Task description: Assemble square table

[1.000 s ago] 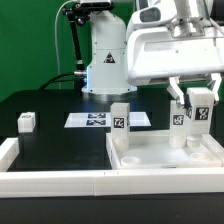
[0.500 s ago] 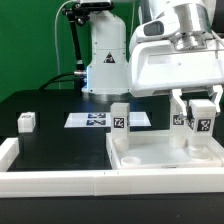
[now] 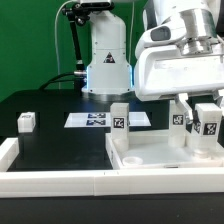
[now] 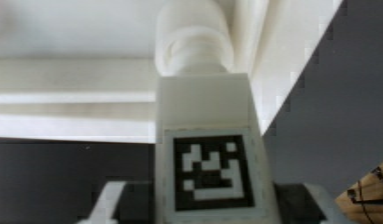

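Observation:
The white square slab (image 3: pixel 160 156) lies rimmed face up at the front, toward the exterior view's right. One tagged white post (image 3: pixel 120 118) stands on its back-left corner, and another (image 3: pixel 179 119) stands at its back right. My gripper (image 3: pixel 207 118) is shut on a third tagged post (image 3: pixel 208 127) and holds it upright over the slab's far right part. In the wrist view this post (image 4: pixel 209 140) fills the middle between my fingers (image 4: pixel 120 204), its threaded end pointing at the slab (image 4: pixel 72 80). A fourth post (image 3: pixel 27 122) lies on the black surface at the left.
The marker board (image 3: pixel 95 120) lies flat behind the slab, in front of the white robot base (image 3: pixel 105 60). A long white rail (image 3: pixel 50 182) edges the black surface at the front and left.
My gripper has carried the held post toward the exterior view's right and slightly lower, beside the post standing at the back right. The other posts and the slab have not moved.

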`<state>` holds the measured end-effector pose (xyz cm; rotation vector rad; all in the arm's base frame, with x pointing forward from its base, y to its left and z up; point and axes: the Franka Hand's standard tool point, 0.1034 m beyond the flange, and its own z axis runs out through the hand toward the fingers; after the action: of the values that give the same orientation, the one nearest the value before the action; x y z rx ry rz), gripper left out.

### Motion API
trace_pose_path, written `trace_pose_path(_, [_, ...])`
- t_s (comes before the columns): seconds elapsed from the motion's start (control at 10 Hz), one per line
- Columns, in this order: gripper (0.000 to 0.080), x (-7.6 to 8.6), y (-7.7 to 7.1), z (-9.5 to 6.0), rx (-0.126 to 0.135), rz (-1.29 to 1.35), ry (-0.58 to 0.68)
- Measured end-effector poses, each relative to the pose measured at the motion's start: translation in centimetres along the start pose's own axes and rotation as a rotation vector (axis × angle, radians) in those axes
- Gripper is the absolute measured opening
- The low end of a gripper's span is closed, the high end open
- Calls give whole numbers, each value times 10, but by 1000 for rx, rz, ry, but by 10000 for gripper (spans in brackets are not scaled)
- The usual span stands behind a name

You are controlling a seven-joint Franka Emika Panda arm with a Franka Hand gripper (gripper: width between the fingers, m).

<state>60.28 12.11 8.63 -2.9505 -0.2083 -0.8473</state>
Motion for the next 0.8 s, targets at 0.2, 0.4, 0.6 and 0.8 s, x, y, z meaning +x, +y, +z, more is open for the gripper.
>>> trace_pose_path(0.2, [291, -2, 2, 3, -4, 1, 5])
trace_pose_path(0.4, [291, -5, 3, 6, -10, 0, 25])
trace_pose_path(0.6, [291, -7, 3, 8, -11, 0, 21])
trace_pose_path(0.8, [291, -7, 3, 8, -11, 0, 21])
